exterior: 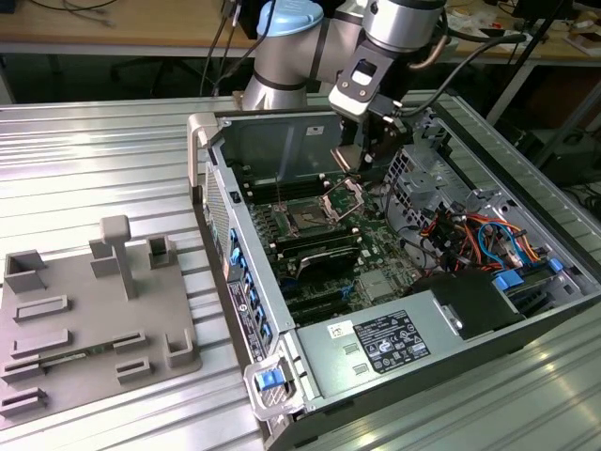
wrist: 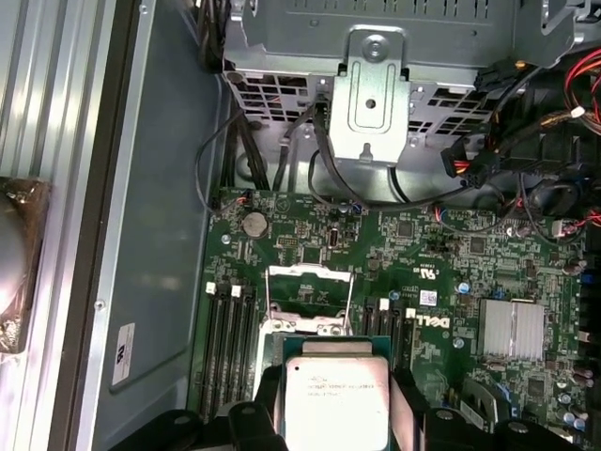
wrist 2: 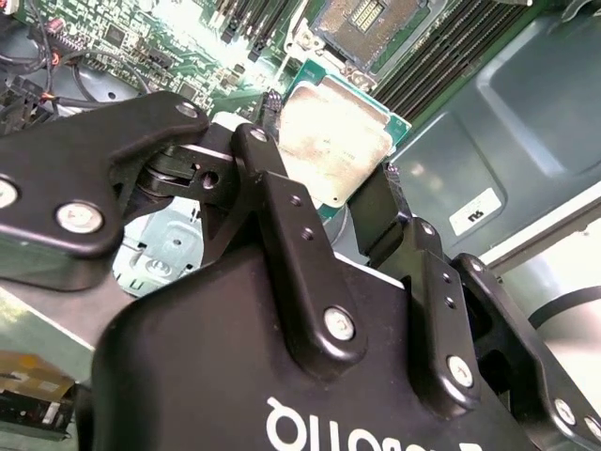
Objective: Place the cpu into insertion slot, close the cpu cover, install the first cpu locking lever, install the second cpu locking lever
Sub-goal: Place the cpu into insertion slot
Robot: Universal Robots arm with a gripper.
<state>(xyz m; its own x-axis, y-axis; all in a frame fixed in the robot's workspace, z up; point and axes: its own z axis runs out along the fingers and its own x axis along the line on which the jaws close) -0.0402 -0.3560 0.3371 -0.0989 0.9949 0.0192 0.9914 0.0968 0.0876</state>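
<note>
One square cpu [wrist 2: 336,141], dull silver, green-edged, gripped by tool [wrist 2: 326,180].

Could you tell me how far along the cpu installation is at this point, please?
Nothing is finished yet. The hand is shut on the cpu, held above the green board. The insertion slot lies bare and the cpu cover stands open, so seating, closing and locking are all left to do.

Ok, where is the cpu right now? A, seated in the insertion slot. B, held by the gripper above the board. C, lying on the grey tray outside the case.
B: in the first wrist view the gripper clamps the cpu, and in the second wrist view the insertion slot lies bare.
</note>
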